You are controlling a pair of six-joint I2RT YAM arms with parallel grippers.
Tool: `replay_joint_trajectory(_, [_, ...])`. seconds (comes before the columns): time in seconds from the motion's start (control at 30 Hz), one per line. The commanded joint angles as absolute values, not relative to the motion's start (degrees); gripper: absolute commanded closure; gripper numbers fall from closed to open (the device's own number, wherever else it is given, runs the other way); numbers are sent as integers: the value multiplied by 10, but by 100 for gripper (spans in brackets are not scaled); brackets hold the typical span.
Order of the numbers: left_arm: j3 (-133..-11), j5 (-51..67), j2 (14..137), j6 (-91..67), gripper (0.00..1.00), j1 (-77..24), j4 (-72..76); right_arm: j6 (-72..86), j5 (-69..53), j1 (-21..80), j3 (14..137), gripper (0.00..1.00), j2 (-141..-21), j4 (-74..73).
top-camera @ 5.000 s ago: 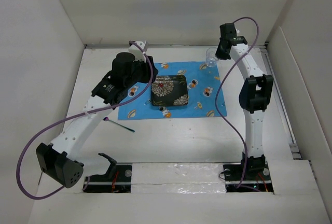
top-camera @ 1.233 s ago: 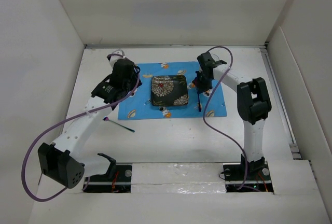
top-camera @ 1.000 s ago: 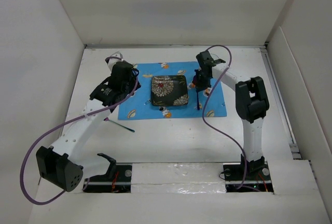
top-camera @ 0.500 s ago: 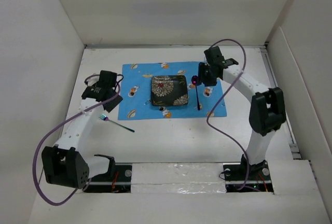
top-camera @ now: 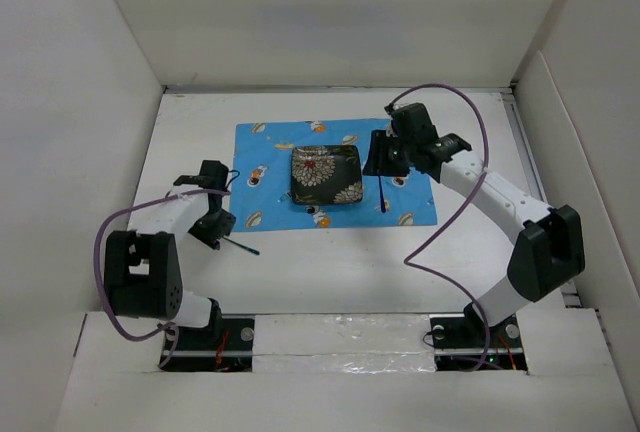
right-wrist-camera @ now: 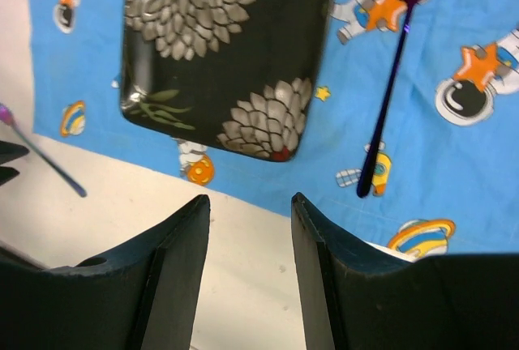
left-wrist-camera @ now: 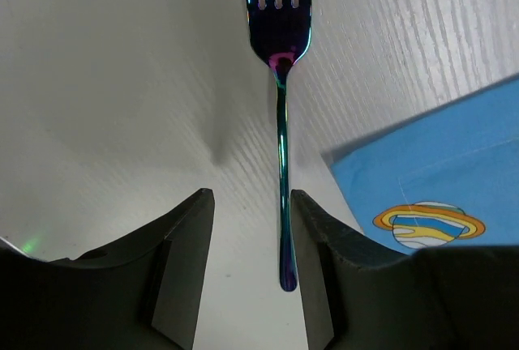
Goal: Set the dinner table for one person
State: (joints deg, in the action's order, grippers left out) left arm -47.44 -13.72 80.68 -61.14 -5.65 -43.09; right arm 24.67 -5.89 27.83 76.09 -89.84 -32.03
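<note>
The dinner table (top-camera: 330, 272) is a white surface. A blue cartoon-print cloth (top-camera: 270, 147) lies on it with a black floral plate (top-camera: 326, 174) in its middle. A purple spoon (top-camera: 382, 187) lies on the cloth right of the plate, also in the right wrist view (right-wrist-camera: 389, 83). An iridescent fork (top-camera: 238, 245) lies on the bare table left of the cloth. My left gripper (left-wrist-camera: 250, 196) is open and low, its jaws either side of the fork's handle end (left-wrist-camera: 284, 228), nearer the right finger. My right gripper (right-wrist-camera: 250, 200) is open and empty, above the spoon on the cloth.
White upright panels (top-camera: 90, 152) close in the table at left, back and right. The cloth's corner (left-wrist-camera: 438, 172) lies just right of the fork handle. The fork (right-wrist-camera: 40, 160) also shows at the left of the right wrist view.
My left gripper has swung from beside the cloth back and down onto the fork's handle. My right gripper has let go of the spoon on the cloth and lifted away.
</note>
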Motion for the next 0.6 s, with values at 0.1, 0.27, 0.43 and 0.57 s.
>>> replay_joint_trajectory(0.1, [-467,-178,831,-655,60,-53,-394,245,-64,277,746,50,-872,-300])
replay_joint_trajectory(0.27, [-481,-201,882,-646,63,-53,-385,243,-62,277,745,50,-869,-306])
replay_joint_trajectory(0.43, [-455,-199,915,-644,72,-47,-396,242,-47,262,750,50,-867,-309])
replay_joint_trajectory(0.57, [-440,-209,906,-641,98,-47,-394,243,-54,248,759,50,-866,-307])
